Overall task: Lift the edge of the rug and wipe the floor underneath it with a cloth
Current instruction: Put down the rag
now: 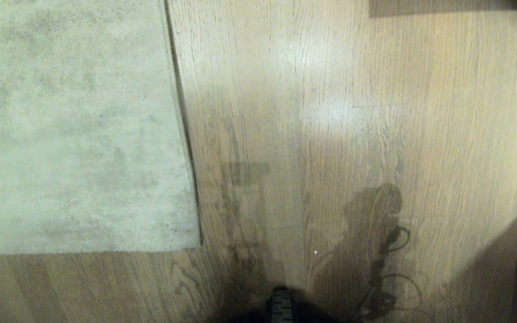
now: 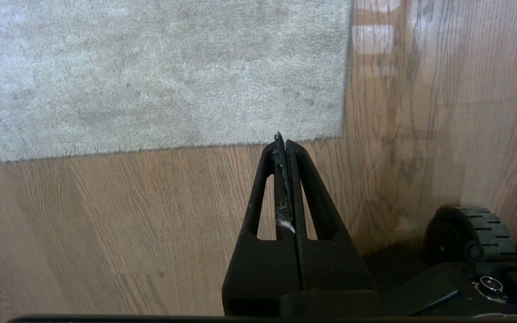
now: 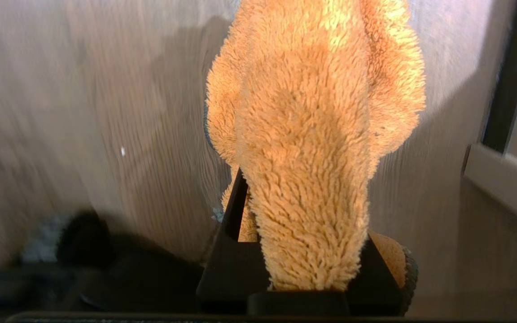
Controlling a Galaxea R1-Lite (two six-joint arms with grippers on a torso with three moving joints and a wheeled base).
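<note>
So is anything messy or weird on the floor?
Mostly no. The grey-beige mottled rug lies flat on the light brown wood floor. One oddity: white fluff is stuck between the shut left claw's fingers. The right claw grips the fluffy orange cloth.

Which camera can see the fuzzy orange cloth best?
The right wrist view. The cloth fills the middle of that picture, held in the jaws of the right gripper. The head view and the left wrist view show none of it, only rug and wooden floor.
</note>
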